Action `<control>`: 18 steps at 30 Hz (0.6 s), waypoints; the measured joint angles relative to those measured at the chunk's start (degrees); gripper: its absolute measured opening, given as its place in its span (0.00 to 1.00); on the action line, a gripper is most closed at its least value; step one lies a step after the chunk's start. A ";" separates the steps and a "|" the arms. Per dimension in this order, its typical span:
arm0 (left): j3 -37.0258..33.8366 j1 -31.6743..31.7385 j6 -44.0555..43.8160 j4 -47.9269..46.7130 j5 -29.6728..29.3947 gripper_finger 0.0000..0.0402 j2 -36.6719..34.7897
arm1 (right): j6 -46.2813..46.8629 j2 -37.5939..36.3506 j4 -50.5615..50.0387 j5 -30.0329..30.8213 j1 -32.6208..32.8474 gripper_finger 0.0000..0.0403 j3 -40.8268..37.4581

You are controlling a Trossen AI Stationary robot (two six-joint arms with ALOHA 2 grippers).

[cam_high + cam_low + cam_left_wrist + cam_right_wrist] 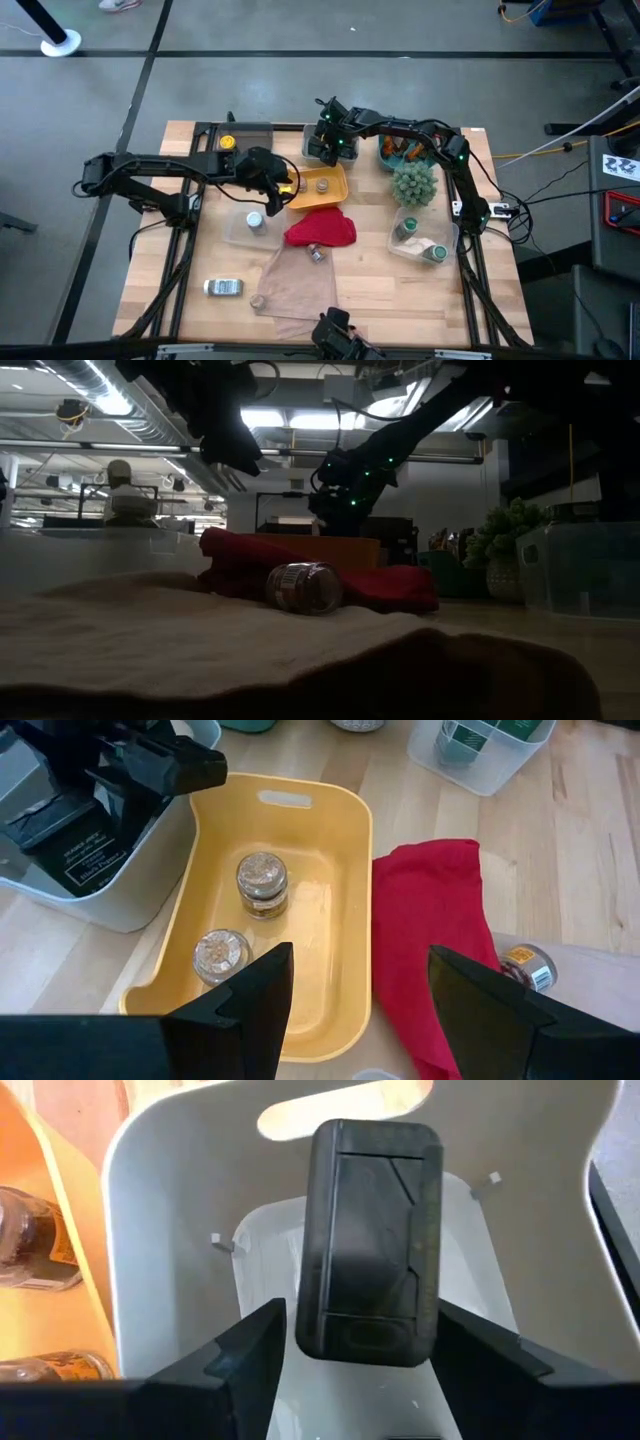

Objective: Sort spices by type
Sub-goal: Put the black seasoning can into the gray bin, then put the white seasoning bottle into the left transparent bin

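Observation:
A dark tin (370, 1240) rests in a white bin (160, 1230) at the table's far middle. My right gripper (365, 1350) is open, one finger on each side of the tin's near end with a thin gap. My left gripper (360, 990) hangs open above the yellow tray (345, 830), which holds two tan-topped pots (262, 885) (220, 955). A silver-capped jar (305, 588) lies on its side on the tan cloth beside the red cloth (320, 230). Green-lidded jars (408, 230) sit in a clear bin at the right.
The fuzzy green plant (413, 185) stands right of the yellow tray. A teal bin (400, 152) with orange sachets is at the far right. A clear container (250, 225) with one jar, a pale-labelled jar on its side and a tan cloth (295, 290) are nearer.

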 joint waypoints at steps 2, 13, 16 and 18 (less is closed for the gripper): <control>0.02 -0.11 -0.48 -1.10 0.01 0.53 -0.85 | 0.00 0.00 -0.93 0.03 0.00 0.58 0.41; 1.66 -6.32 -16.60 -23.15 5.38 0.53 -9.28 | 0.02 -0.31 -14.14 0.18 0.00 0.58 11.26; 1.66 -10.27 -24.34 -30.11 8.08 0.53 -11.07 | 0.06 -0.31 -17.27 0.22 0.00 0.58 14.22; 1.66 -13.19 -29.44 -34.99 9.60 0.53 -11.77 | 0.06 -0.35 -18.78 0.23 0.00 0.58 15.86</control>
